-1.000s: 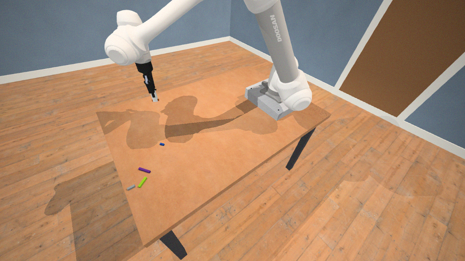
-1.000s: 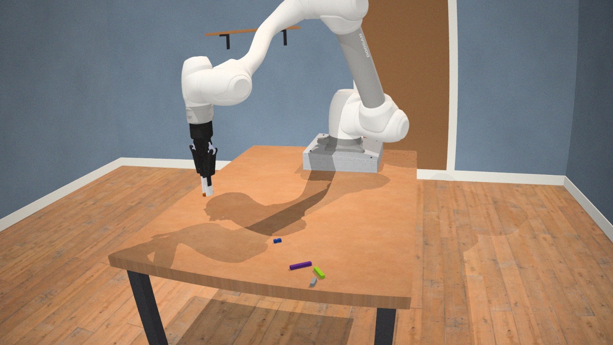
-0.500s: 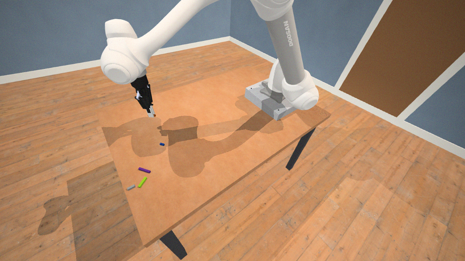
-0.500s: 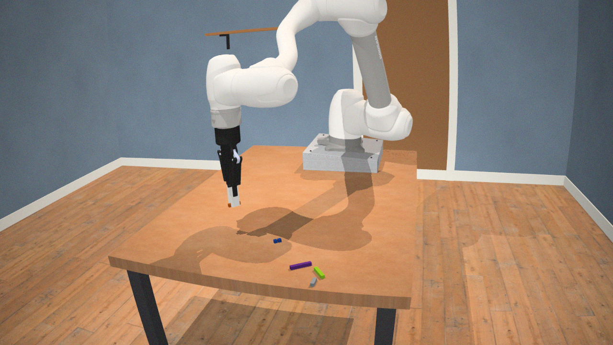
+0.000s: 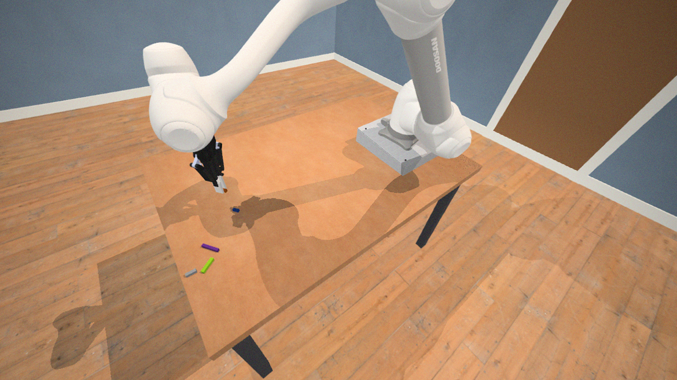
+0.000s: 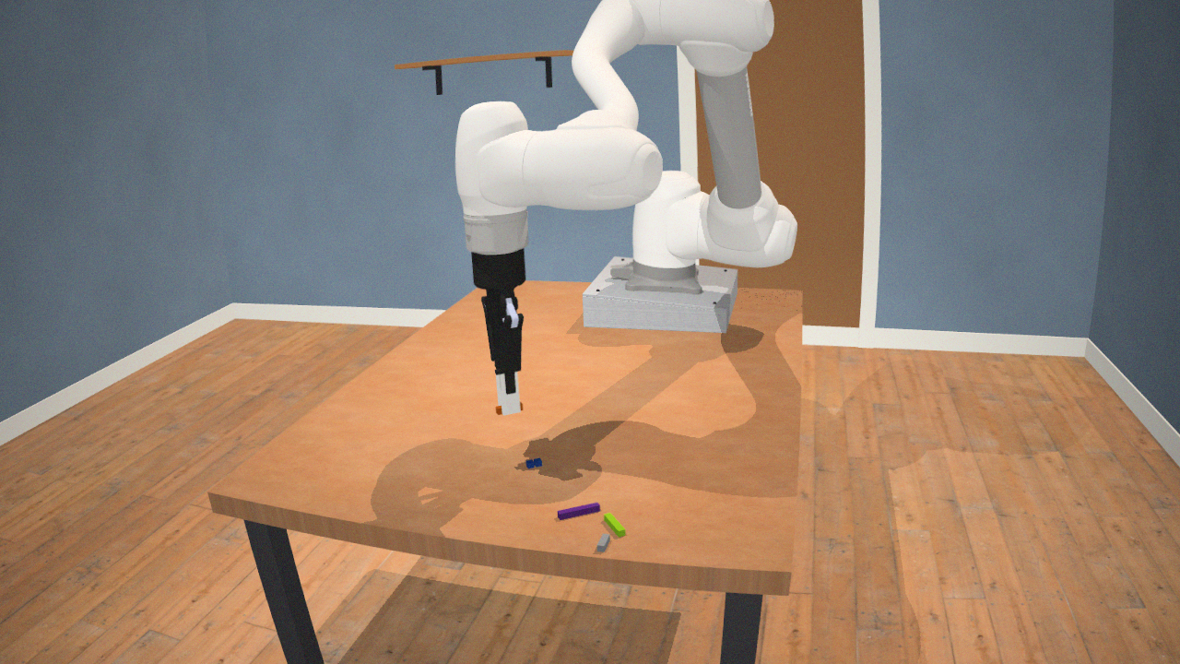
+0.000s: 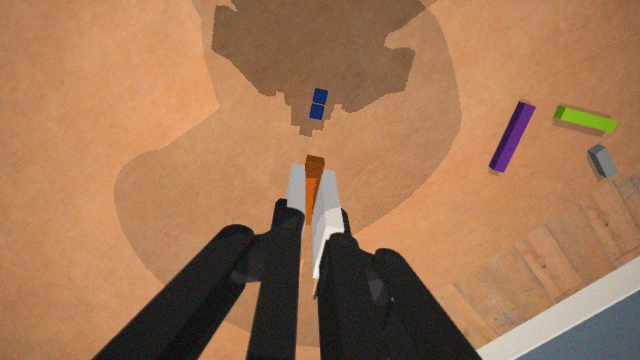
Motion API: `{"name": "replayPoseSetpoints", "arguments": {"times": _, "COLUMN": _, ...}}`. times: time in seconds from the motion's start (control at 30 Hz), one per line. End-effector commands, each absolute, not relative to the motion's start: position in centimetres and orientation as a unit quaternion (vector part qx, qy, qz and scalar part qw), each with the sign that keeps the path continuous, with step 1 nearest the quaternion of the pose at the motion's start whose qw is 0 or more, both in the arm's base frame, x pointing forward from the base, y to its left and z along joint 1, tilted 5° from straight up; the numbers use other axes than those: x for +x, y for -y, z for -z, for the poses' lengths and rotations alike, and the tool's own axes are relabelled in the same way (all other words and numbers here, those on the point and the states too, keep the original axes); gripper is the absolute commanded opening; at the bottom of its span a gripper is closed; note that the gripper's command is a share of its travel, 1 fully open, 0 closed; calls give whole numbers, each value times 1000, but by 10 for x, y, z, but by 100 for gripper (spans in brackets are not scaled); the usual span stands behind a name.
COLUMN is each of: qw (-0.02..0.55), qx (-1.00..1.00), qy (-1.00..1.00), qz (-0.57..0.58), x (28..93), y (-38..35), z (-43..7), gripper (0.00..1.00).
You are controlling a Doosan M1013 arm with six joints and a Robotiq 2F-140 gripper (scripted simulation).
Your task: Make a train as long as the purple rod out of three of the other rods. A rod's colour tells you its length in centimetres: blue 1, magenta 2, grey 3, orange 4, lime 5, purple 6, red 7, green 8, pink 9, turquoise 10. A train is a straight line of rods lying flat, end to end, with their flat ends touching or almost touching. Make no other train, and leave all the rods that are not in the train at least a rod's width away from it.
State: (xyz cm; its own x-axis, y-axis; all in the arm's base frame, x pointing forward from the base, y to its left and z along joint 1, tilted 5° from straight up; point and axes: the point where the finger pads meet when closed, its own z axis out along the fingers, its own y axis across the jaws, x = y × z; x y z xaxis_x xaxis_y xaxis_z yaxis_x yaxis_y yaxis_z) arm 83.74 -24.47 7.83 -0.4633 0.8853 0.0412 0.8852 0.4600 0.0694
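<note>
- Wrist view: two of the train's three rods, the blue pair (image 5: 235,210) (image 6: 529,464) (image 7: 316,112), lie end to end on the table (image 5: 301,145) (image 6: 371,396) (image 7: 75,100), with only a thin seam between them.
- The gripper (image 5: 220,184) (image 6: 509,403) (image 7: 308,187) is clamped on the orange rod (image 5: 225,190) (image 6: 498,409) (image 7: 315,165), above the table and near the blue pair, not yet in line on the wood.
- One, one and four make six, so the orange rod looks like the last piece; what seems left is to lower it, butt it against the blue pair and let go.
- The orange rod looks roughly level. Its long axis runs mostly up and down the wrist view, one end towards the blue pair; in the exterior view it runs roughly side to side, its ends poking out past the fingers.
- The blue pair's line leans slightly right towards the top of the wrist view, so a small turn may be needed.
- The purple rod (image 5: 210,247) (image 6: 578,511) (image 7: 512,137), lime rod (image 5: 206,265) (image 6: 613,524) (image 7: 586,119) and grey rod (image 5: 190,272) (image 6: 603,542) (image 7: 603,161) lie well apart from the blue pair; they can likely stay there.
</note>
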Motion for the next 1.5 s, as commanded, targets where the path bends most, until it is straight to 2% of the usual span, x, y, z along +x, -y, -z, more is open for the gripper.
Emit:
{"name": "replayPoseSetpoints", "arguments": {"times": 0.0, "qw": 0, "qx": 519, "qy": -854, "qz": -40, "x": 838, "y": 244, "z": -79, "gripper": 12}}
{"name": "replayPoseSetpoints", "arguments": {"times": 0.47, "qw": 0, "qx": 519, "qy": -854, "qz": -40, "x": 838, "y": 244, "z": -74, "gripper": 12}}
{"name": "replayPoseSetpoints", "arguments": {"times": 1.17, "qw": 0, "qx": 519, "qy": -854, "qz": -40, "x": 843, "y": 240, "z": -2, "gripper": 12}}
{"name": "replayPoseSetpoints", "arguments": {"times": 1.47, "qw": 0, "qx": 519, "qy": -854, "qz": -40, "x": 844, "y": 240, "z": 8, "gripper": 12}}
